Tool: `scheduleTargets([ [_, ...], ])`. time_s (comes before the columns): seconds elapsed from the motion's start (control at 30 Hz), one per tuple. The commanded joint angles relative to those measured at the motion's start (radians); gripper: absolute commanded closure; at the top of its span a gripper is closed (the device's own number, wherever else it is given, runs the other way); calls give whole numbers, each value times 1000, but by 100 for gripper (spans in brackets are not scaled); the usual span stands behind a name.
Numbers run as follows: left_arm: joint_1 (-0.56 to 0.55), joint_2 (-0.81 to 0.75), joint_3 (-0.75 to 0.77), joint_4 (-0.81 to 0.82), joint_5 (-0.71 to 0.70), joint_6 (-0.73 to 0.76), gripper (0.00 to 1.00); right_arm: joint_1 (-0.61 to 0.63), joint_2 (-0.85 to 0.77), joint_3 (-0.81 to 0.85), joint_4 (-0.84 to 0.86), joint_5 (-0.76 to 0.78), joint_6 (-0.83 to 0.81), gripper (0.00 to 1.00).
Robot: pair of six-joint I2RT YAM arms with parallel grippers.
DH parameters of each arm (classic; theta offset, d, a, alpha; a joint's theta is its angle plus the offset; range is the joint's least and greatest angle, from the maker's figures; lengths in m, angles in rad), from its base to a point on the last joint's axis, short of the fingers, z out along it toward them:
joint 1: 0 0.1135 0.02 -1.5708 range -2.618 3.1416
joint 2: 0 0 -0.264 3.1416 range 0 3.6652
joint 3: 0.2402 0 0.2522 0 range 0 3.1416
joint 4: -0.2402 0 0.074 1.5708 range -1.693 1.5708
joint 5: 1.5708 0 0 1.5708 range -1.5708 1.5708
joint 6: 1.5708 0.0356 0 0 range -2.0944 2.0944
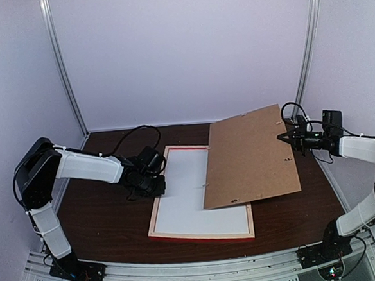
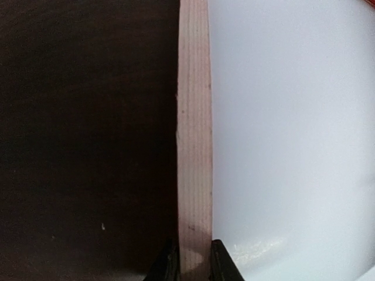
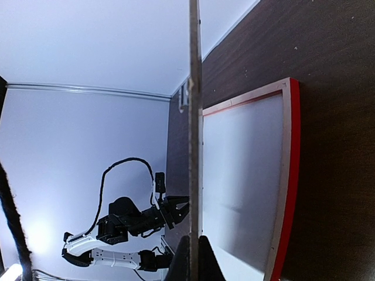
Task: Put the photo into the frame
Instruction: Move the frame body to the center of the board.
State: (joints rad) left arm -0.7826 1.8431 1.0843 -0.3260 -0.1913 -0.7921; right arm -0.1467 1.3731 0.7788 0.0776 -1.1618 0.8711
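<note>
- The frame (image 1: 159,210) is lying back-up in the middle of the bench (image 1: 109,217). Its pale bare wood is facing upward, and its long axis is running from the near edge toward the far wall.
- The left claw (image 1: 155,184) is sitting at the frame's left long rail (image 2: 193,117), so the left arm is plainly the nearer one to it. In the left wrist view the rail is running straight out between the two fingers (image 2: 220,263).
- The fingers are standing right against the wood on either side. Whether they are actually pinching it, I cannot tell.
- A white sheet (image 1: 191,198) is filling the frame's recess. The photo's dark printed side is showing in no view, so I cannot tell whether this sheet is the photo face-down or something else.
- The right claw (image 1: 282,137) is clamped together on the right edge of the brown backing board (image 1: 250,155), which the right wrist view is showing edge-on between the fingers (image 3: 194,117).
- The board is overlapping the frame's far right corner and slanting across it, not squared to the rails.
- Judging from this, the coming move is turning on that skew. The board is needing to line up with the frame's long axis while the left claw is steadying the rail.
</note>
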Motion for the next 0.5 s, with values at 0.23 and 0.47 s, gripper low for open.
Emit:
scheduleTargets([
  [0.23,-16,-108,-140,105,188,-125,75,114,49,64,35,2,-9,100],
  [0.47,-16,-194,-193,168,327,-123,69,169,78,69,89,10,26,100],
])
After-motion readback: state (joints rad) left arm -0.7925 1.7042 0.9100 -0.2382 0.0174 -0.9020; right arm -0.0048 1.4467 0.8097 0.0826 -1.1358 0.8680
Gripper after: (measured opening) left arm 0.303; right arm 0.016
